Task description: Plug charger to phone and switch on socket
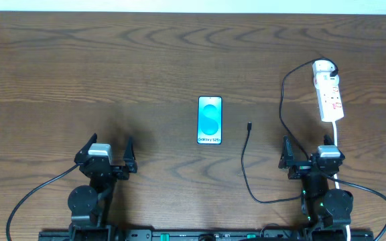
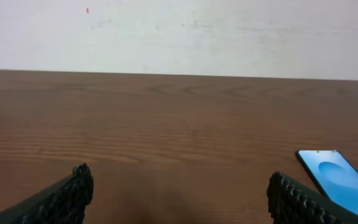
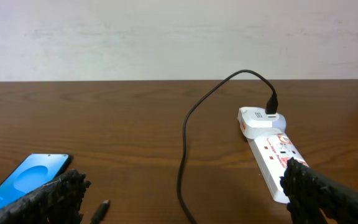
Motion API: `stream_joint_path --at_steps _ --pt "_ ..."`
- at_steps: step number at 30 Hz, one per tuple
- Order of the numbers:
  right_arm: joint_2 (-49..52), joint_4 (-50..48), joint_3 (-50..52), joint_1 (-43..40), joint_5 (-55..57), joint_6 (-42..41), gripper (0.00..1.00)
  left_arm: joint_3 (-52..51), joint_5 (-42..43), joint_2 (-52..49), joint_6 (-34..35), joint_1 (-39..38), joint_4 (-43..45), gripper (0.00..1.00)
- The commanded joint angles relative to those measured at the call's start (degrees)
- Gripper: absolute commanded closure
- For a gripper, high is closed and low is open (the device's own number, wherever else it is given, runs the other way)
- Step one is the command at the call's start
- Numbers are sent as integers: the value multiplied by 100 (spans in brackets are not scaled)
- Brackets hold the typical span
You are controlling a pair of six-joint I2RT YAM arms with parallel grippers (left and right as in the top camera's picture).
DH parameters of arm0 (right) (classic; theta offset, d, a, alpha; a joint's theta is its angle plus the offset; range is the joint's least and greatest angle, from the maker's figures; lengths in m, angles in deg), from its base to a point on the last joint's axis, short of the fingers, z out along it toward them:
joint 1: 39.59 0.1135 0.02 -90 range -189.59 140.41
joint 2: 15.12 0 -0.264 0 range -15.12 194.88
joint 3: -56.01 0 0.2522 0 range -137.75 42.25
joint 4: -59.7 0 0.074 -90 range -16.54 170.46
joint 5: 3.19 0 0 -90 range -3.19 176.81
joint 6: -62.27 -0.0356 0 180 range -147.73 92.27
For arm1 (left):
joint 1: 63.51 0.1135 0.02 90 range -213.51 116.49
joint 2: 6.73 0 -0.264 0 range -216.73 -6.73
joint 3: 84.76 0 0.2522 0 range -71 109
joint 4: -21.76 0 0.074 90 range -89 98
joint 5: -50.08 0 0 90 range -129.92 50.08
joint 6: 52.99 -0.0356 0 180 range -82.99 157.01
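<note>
The phone [image 1: 210,120] is lying flat and face up near the middle of the bench [image 1: 146,60], its blue screen showing and its white band sitting at the near end; just to its right, apart from it, the small black connector tip of the charger [image 1: 248,126] is resting on the wood; from there the thin black cable is running toward the near edge, curving right past the right arm, then climbing along the right side and arching over into a white adapter at the far end of the socket [image 1: 328,90]; the socket is lying at the far right, its length running near to far, red marks showing on its top, its thick white cord [image 1: 336,144] trailing toward the near side beside the right arm.

The left pincer [image 1: 106,152] is hovering at the near left, well apart from the phone, its jaws standing wide with nothing between them; the right pincer [image 1: 311,155] is sitting at the near right, equally spread and empty, with the cable and the cord passing close by.

The bench is showing dark brown wood with a wavy grain; behind its far edge a plain pale wall [image 3: 135,37] is rising, faintly scuffed.
</note>
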Motion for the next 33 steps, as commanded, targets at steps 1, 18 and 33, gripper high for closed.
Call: stream_joint_path --at_steps 1,18,33 --pt "-37 22 13 -17 26 63 1 -98 101 -26 461 -37 -101 9" --pt "-37 20 13 -17 28 66 1 579 229 -426 911 -37 -339 9" --pt "-37 20 13 -17 28 63 1 3320 2837 -4223 549 -37 -1318 9"
